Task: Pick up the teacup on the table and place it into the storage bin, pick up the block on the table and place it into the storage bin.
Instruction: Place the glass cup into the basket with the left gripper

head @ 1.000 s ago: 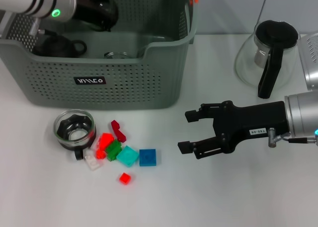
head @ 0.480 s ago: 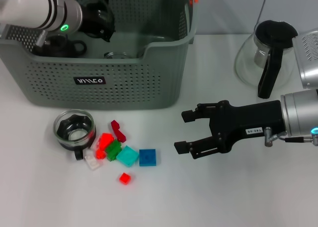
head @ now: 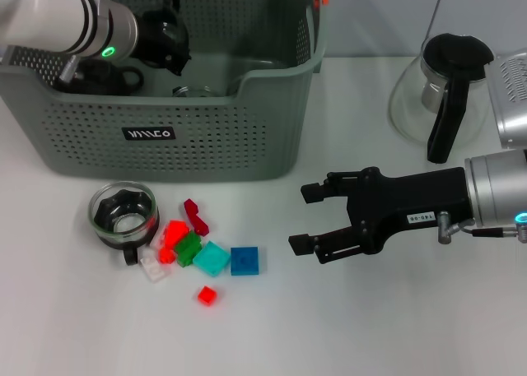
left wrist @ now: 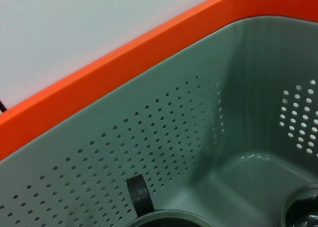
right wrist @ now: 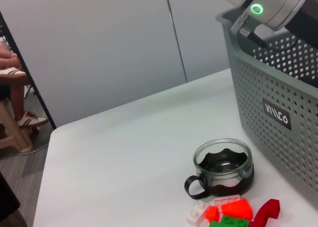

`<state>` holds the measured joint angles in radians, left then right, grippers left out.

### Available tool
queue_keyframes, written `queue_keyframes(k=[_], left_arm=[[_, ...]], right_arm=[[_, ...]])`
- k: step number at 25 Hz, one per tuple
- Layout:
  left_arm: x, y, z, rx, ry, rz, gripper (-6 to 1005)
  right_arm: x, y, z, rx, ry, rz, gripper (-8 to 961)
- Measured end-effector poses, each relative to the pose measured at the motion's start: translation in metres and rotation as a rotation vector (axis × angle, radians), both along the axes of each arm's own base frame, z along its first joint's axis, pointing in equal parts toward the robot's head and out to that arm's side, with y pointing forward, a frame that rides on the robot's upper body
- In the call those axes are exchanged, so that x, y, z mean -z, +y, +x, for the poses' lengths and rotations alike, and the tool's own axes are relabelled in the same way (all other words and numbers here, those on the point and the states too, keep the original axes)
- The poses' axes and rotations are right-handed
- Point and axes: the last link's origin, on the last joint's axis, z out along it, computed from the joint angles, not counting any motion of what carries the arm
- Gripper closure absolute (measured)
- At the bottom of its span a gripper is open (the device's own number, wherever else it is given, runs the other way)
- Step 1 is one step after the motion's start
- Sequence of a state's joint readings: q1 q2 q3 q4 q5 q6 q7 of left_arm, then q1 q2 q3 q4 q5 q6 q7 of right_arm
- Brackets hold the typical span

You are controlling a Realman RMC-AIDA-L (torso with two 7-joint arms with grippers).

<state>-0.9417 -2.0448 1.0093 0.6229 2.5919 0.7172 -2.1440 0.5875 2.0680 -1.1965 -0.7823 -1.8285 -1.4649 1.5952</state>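
Observation:
The glass teacup (head: 123, 216) with a black handle stands on the white table in front of the storage bin (head: 165, 137); it also shows in the right wrist view (right wrist: 223, 166). Several blocks lie beside it, among them a blue block (head: 244, 261), a teal block (head: 212, 258) and a red block (head: 174, 234). My right gripper (head: 306, 218) is open and empty, low over the table to the right of the blocks. My left gripper (head: 163, 35) is inside the bin near its back wall. The left wrist view shows the bin's wall (left wrist: 164, 137) and orange rim (left wrist: 124, 58).
A dark pot (head: 97, 76) and a glass cup (head: 193, 90) lie in the bin. A glass coffee pot (head: 445, 88) with black lid and handle stands at the back right, beside a metal object (head: 512, 96) at the right edge. The right wrist view shows the table's far edge (right wrist: 124, 105).
My left gripper has shifted a little inside the bin, with more of the arm now in view. My right gripper has edged slightly left toward the blocks. The teacup and blocks have not moved.

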Motion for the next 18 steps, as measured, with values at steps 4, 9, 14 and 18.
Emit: queue_keyframes(k=[4, 9, 14, 18], left_arm=[[0.0005, -0.0005, -0.0009, -0.002, 0.0, -0.002, 950], [0.0001, -0.0012, -0.0026, -0.007, -0.001, -0.001, 949], [-0.0003, -0.0012, -0.003, -0.01, -0.003, 0.002, 931], [-0.0002, -0.0015, -0.0032, -0.01, -0.004, 0.003, 895]], right_arm=[[-0.0001, 0.0002, -0.0002, 0.0, 0.0, 0.0, 33], [-0.0002, 0.0004, -0.0004, 0.0, 0.0, 0.0, 32], [-0.0003, 0.0004, -0.0004, 0.002, 0.001, 0.0, 32], [-0.0002, 0.0002, -0.0006, 0.002, 0.002, -0.002, 33]])
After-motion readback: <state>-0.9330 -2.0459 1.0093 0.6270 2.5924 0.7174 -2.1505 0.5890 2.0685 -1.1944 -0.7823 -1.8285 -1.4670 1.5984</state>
